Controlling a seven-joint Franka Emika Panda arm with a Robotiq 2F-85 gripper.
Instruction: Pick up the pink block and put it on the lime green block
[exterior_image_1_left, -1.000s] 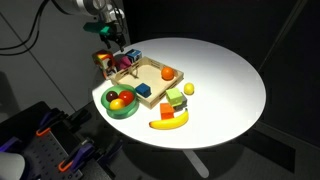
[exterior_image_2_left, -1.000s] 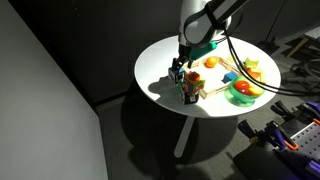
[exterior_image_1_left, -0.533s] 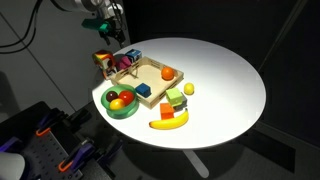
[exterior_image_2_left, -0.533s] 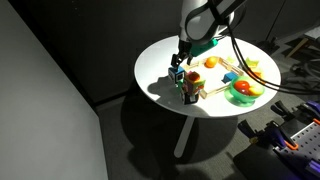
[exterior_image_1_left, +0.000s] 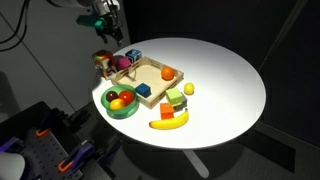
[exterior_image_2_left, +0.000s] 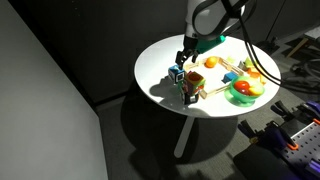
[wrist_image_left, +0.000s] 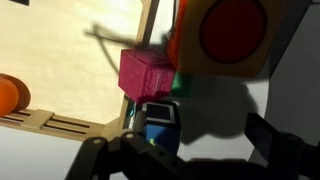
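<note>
The pink block is a magenta cube at the wooden tray's corner; it also shows in an exterior view. A sliver of something dark green shows under its right edge, so the pink block seems to rest on it. My gripper is open and empty, well above the blocks. In both exterior views it hangs above the table's edge.
An orange block with a red disc stands right beside the pink block, and a blue cube just in front. The wooden tray holds an orange ball and a blue cube. A green bowl, a yellow-green cube and a banana are nearby.
My gripper has risen away from the cluster of blocks at the tray's corner. The blocks have not moved.
</note>
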